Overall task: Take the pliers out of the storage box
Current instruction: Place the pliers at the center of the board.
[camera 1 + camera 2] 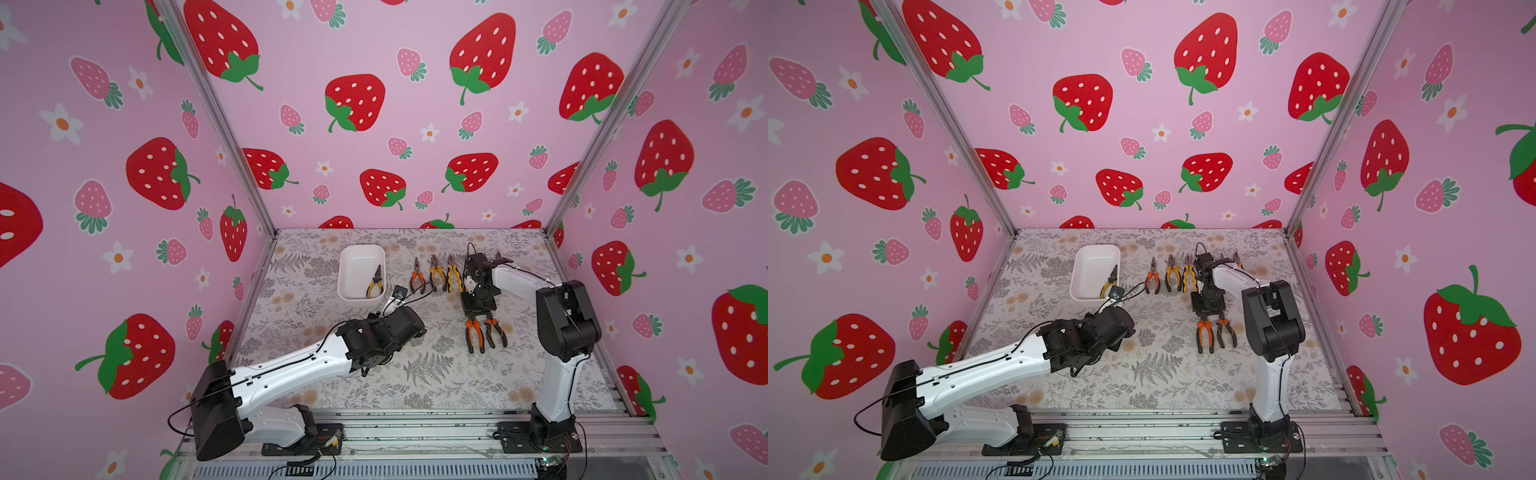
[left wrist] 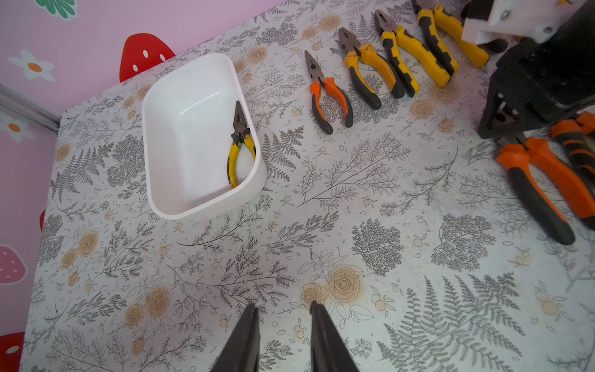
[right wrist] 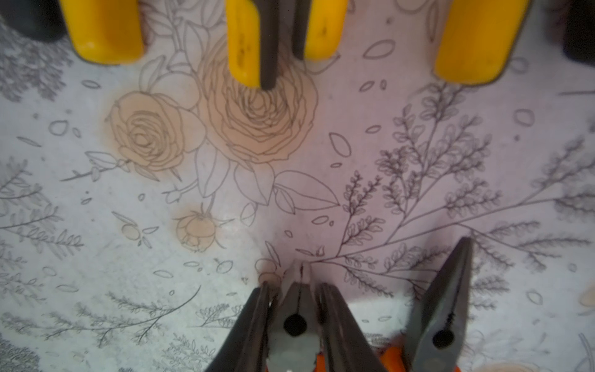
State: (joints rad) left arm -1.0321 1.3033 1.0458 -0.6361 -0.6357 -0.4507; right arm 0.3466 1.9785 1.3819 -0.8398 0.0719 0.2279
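Left pincer (image 2: 283, 307): narrow, empty | Right pincer (image 3: 294, 290): around orange-and-black-handled metal pliers (image 3: 289, 348), squeeze unclear | Risk: rising could drag them into pointy pliers (image 3: 441, 306) beside.

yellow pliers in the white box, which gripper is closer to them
Left. The left gripper hangs open over the table, short of the storage box holding the yellow pliers. The right gripper is farther off to the side, its fingers flanking an orange-handled pair.
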